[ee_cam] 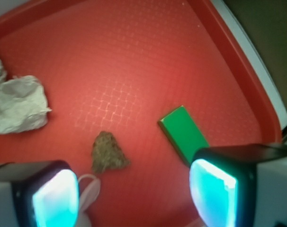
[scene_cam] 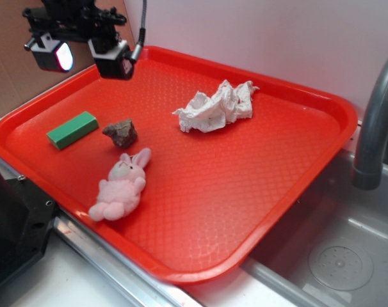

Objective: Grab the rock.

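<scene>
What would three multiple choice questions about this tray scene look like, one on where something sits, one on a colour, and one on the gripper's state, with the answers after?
1. Where does the rock lie?
A. Between the green block and the pink plush bunny
B. On the crumpled white paper
C. In the sink

2. What colour is the tray?
A. Blue
B. Red
C. Grey

3. How is the gripper?
A. Shut on the rock
B. Shut on the bunny
C. Open, holding nothing

Answers:
1 A: the rock sits on the tray, the block to one side and the bunny to the other.
2 B: both views show a red tray.
3 C: the fingers stand apart above the tray, nothing between them.
</scene>
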{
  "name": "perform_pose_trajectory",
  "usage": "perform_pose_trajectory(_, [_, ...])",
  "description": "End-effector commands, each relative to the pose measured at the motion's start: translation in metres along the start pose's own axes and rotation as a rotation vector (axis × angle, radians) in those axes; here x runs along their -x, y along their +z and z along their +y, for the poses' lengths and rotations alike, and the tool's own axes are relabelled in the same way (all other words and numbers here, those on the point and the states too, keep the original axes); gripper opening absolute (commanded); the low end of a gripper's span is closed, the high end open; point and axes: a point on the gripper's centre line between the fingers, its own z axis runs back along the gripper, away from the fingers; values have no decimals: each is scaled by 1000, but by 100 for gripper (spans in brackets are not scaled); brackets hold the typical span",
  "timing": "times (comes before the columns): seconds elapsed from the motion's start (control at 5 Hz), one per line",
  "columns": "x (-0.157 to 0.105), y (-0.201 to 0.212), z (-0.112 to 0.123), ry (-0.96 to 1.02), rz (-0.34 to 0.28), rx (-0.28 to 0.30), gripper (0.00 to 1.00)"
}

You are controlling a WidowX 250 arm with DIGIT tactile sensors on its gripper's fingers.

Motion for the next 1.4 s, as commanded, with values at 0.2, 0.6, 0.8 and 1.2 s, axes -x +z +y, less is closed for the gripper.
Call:
perform_pose_trajectory(0.2, [3,-54,-6,-33,35,-66,100])
perform_pose_trajectory(0.6, [10,-74,-12,-84,72,-28,100])
perform_pose_trajectory(0.8, [13,-76,-13,-78,63,-38,100])
perform_pose_trajectory(1.2, [16,-76,-12,-55,39,-47,0])
